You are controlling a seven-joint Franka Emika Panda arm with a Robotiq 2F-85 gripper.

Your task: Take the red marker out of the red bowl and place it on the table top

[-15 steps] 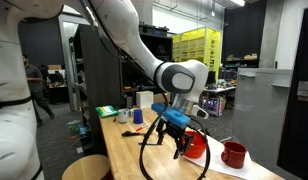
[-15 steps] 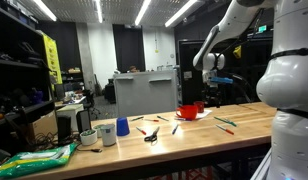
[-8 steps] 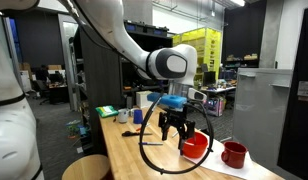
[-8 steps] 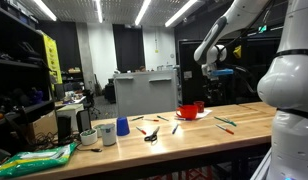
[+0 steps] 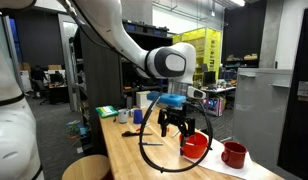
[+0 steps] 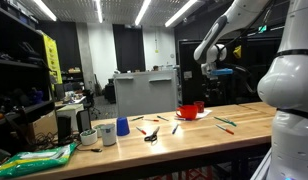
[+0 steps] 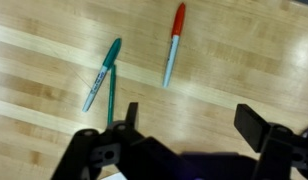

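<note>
The red bowl (image 5: 197,146) stands on the light wooden table top (image 5: 127,152) and also shows in an exterior view (image 6: 189,111). The red marker does not show in the bowl; its inside is partly hidden from these angles. My gripper (image 5: 174,131) hangs open and empty in the air, above and just beside the bowl, high over the table (image 6: 216,80). In the wrist view the gripper (image 7: 194,120) has its jaws wide apart with nothing between them, over bare table top (image 7: 229,70). The bowl is out of that view.
A red mug (image 5: 233,154) stands beside the bowl. A white-bodied pen with a red cap (image 7: 172,45) and two teal pens (image 7: 102,75) lie on the wood. Scissors (image 6: 151,135), loose pens (image 6: 225,123), a blue cup (image 6: 121,127) and a white cup (image 6: 106,133) are further along.
A second ago the gripper was tilted and low by the bowl. It has risen and straightened to point down. In the last half second it has hardly moved.
</note>
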